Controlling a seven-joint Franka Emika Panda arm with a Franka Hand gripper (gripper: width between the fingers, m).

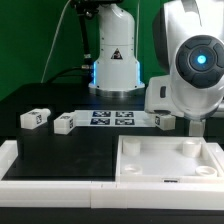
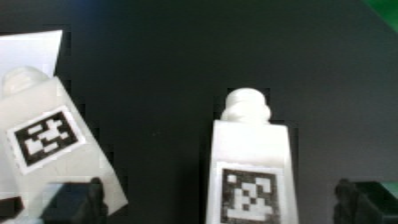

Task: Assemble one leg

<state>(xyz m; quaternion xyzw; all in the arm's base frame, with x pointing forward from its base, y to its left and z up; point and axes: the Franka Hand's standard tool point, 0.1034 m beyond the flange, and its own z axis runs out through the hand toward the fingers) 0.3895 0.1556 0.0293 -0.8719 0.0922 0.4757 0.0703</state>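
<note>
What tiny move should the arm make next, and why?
Probably lower the open jaws further around the leg. In the wrist view the jaws stand open, one on each side of that leg and clear of it, so it looks lined up but not yet held.

Letters, digits, brand names: none legible in either view.

Robot base (image 1: 113, 62): black triangular sign on white cover; symbol inside too small to read.

Marker board (image 1: 110, 119): two rows of black-and-white square coded tags; pattern only, no text.

Outermost leg (image 1: 35, 118), at exterior view's left: one dark square tag, pattern not resolvable.

Board-end leg (image 1: 165, 121), at exterior view's right: one dark square tag, pattern not resolvable.

Wrist view, straight-tag leg (image 2: 249, 160): black-and-white square tag on facing side.

Wrist view, tilted-tag leg (image 2: 45, 125): same kind of tag, set askew in frame.

Both tags: block code, no readable characters.
</note>
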